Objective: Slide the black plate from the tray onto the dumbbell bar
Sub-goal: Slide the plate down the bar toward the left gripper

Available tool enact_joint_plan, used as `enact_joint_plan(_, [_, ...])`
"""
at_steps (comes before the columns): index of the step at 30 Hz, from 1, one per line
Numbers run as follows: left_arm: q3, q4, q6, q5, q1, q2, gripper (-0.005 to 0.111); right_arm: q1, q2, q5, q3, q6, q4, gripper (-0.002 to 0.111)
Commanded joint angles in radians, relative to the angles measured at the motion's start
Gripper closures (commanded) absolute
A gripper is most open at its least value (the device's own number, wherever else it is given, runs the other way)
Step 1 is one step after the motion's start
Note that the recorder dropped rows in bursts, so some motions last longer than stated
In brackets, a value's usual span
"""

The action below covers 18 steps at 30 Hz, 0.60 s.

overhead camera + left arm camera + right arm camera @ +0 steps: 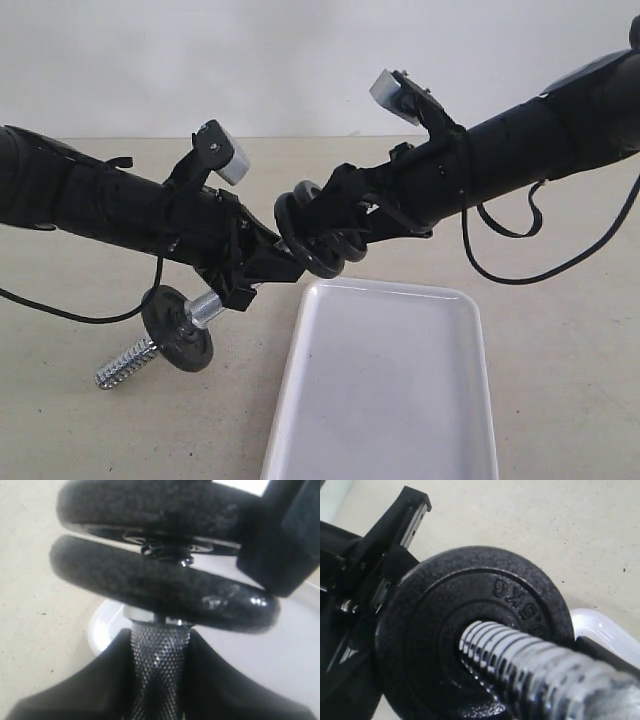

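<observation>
Knurled chrome is what my left fingers (100, 690) are squeezed onto; my left gripper (240, 278) is clamped on the middle of the dumbbell bar (535, 672), holding it slanted in the air, one end low on my left and the other up toward the middle; my right gripper (318, 232) comes in from the other side with its fingers spread wide across the black plate (435, 605), one finger (282, 535) pressed on the rim, so I'd call that gripped; the plate's hole is already over the coarse thread, with the bar's end poking out through it toward my right wrist; just behind it on the same end sits a second plate (165, 592), a bit of thread showing between the two, and a chrome nut (145, 614) on its knurl side; a third plate (178, 330) and a collar (206, 308) sit on the low end; the plate end hangs just over the far left corner of the white tray (400, 400), which lies on the beige table (560, 380).
</observation>
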<state>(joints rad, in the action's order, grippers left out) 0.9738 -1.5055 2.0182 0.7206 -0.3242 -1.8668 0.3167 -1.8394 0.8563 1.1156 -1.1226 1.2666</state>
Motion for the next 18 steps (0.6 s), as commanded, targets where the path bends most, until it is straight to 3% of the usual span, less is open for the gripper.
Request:
enact_joint_plan(1, [0.028,-0.119,-0.027,0.089,-0.002,0.026,0.102,0.031,0.013,0.071,0.001,-0.030,-0.018,0.043])
enact_joint_plan(5, [0.028,-0.119,-0.027,0.087,-0.002,0.026,0.102,0.031,0.013,0.087,0.001,-0.030,-0.014,0.038])
enact_joint_plan(18, [0.026,-0.099,-0.032,0.084,-0.002,0.026,0.102,0.031,0.015,0.095,0.003,-0.035,-0.005,0.038])
